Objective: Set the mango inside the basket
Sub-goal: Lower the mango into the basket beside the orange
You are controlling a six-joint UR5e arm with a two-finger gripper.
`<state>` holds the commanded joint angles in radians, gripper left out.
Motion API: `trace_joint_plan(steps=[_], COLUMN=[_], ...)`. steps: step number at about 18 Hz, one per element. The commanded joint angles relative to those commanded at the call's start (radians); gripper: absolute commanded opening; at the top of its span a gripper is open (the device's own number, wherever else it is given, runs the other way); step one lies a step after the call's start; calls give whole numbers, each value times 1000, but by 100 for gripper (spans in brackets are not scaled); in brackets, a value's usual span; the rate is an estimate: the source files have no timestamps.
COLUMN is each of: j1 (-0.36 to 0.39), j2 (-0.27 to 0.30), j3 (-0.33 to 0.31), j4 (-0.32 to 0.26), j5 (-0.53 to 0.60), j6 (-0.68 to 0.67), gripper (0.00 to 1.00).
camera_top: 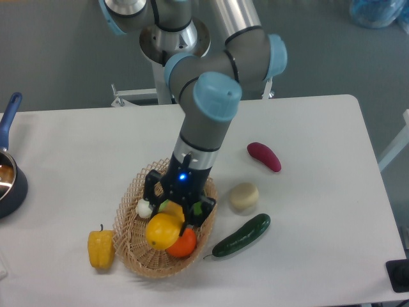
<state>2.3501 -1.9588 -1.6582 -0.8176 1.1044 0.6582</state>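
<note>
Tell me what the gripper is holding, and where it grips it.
The gripper holds the mango by its upper end, over the basket.

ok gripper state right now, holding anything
Gripper: closed on the mango, holding it over the basket.
</note>
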Motion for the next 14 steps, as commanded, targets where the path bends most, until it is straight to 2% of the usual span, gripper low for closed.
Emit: trace_joint_plan(steps=[5, 11, 14], j1=[-41, -48, -58], j2=[-26, -34, -46], j3=[-17, -71, -66], j4=[-2, 0, 0], j5=[83, 100, 100], j6=[-8, -9, -12], gripper=[18, 21, 21])
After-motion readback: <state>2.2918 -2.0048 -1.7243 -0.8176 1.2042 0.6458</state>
